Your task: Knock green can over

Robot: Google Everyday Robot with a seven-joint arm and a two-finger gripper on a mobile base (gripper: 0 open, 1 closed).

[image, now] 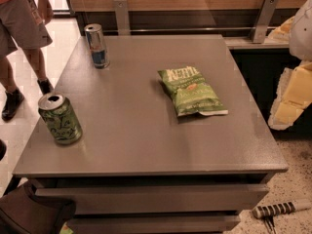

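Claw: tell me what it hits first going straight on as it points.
The claw hangs right of the table, pointing down; it would likely meet the floor first, though depth is unclear. The green can sits far left.

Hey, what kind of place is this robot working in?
Probably an office break area or snack room: a grey table with drawers, bearing a green can, a slim blue can and a chip bag, with a person standing alongside. The gripper is not in view.
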